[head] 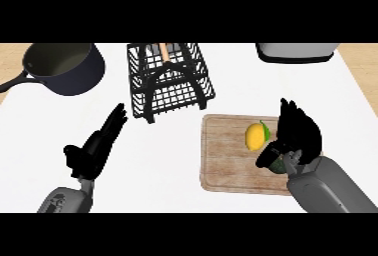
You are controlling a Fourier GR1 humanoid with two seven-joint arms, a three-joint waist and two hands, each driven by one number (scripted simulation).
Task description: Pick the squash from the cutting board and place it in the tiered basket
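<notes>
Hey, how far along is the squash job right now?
Nothing looks done: the squash lies on the cutting board. In hand: the right hand sits just beside it, not gripping. Left: grasp, carry and place it in the basket. The left hand rests open.

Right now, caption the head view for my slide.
Right hand beside squash on board; basket waits behind.

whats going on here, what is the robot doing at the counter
The robot's right hand hovers over the wooden cutting board, by the dark green squash, which lies on the board, not yet picked up. The fingers look fairly straight, not curled round it. The black tiered basket stands farther back on the counter. The left hand rests open at the left. A dark pot sits at the back left.
</notes>
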